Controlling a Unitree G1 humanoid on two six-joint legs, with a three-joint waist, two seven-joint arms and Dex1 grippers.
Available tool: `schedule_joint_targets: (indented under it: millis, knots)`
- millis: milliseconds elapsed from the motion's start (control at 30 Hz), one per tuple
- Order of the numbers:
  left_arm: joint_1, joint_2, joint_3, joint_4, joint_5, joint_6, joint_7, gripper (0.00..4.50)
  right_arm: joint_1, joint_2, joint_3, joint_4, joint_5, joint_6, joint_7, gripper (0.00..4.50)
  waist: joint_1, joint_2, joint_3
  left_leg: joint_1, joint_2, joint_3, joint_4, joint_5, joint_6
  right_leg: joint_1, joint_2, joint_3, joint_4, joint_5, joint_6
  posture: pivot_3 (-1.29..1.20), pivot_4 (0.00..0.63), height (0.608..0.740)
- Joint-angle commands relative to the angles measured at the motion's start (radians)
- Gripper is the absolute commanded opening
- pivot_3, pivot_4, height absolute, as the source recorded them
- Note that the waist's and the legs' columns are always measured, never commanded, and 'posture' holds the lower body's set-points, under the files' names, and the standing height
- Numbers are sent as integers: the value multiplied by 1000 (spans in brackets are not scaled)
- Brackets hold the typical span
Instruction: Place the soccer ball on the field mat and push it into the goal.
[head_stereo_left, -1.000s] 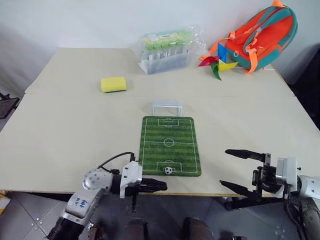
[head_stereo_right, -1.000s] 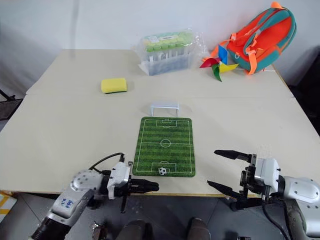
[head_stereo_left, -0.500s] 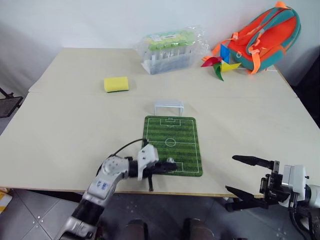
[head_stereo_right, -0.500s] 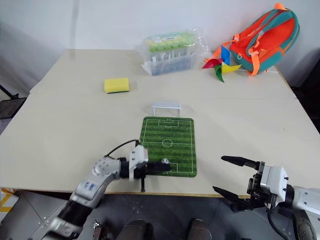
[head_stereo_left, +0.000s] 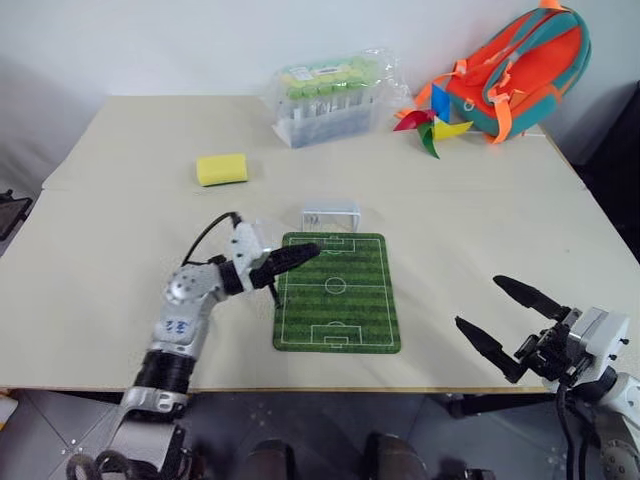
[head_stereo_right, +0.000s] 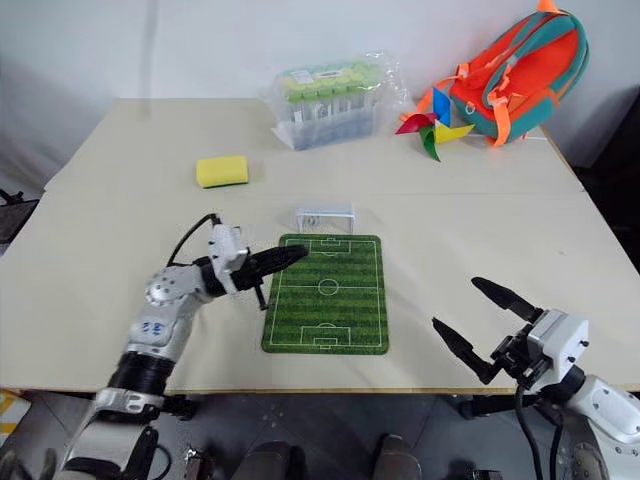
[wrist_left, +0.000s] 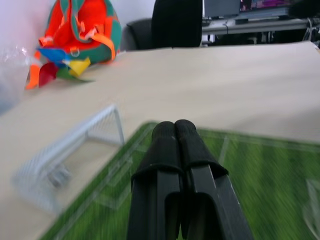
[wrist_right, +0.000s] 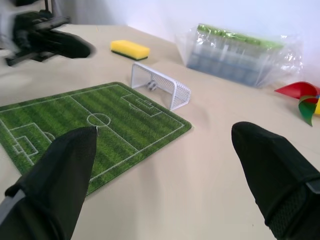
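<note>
- The left end effector (head_stereo_left: 305, 252) has its fingers pressed together, apparently as a blunt pusher. It hovers over the field mat's (head_stereo_left: 338, 300) far left corner and points toward the goal (head_stereo_left: 332, 212).
- The soccer ball (wrist_right: 151, 86) seems to sit inside the goal, just beyond the mat's far end. The right wrist view shows this more clearly than the head views.
- The right end effector (head_stereo_left: 478, 302) is spread and empty, at the worktop's (head_stereo_left: 120, 220) near right edge.

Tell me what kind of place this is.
Probably an office or lab set up for robot trials: a plain table holding unrelated props, namely a toy field mat with goal, a sponge and a backpack, with a desk and office chair behind.
</note>
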Motion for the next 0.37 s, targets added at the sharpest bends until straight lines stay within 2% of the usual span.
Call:
schedule_joint_targets:
  millis: [33, 133, 233, 367]
  knots:
    - [157, 125, 145, -131, -58, 70, -7, 21, -43, 26, 4, 28, 0, -41, -14, 4500, 0, 0, 0, 0, 0, 0, 0, 0, 0, 0, 0, 0, 0, 0, 0, 0, 150, 740]
    - [338, 186, 283, -207, -125, 106, 7, 21, -93, 43, 11, 91, -2, -75, -4, 4500, -12, 0, 0, 1, 0, 1, 0, -1, 1, 0, 0, 2, 0, 0, 0, 0, 150, 740]
    - [399, 202, 334, -226, -115, 180, 90, 21, -124, 49, 17, 143, -5, -100, 8, 4500, 9, 0, 0, 1, 0, 0, 1, -1, 1, 1, 0, 2, 1, 0, 0, 0, 150, 740]
    - [469, 165, 379, -290, -53, 129, 189, 21, -156, 58, 48, 216, -18, -146, 52, 4500, 14, 0, 0, 1, 0, 0, 2, -1, 1, 1, 0, 2, 1, 0, 0, 0, 150, 740]
